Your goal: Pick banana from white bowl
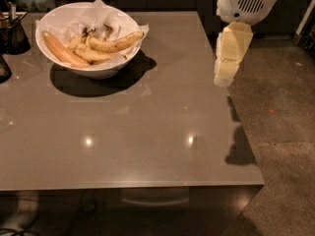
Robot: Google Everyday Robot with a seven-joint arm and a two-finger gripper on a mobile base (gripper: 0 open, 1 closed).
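- Grey surface (147, 132) holds the white bowl (96, 70), upper left, banana (116, 43) lying inside.
- My jaws hang upper right, well apart; their state I cannot tell.
- I should grip across its middle.

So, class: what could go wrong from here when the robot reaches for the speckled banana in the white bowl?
1. The end effector hangs at the right edge of the table, far from the white bowl; a long reach might clip its rim.
2. The banana lies against other bananas, so the wrong one may be grabbed.
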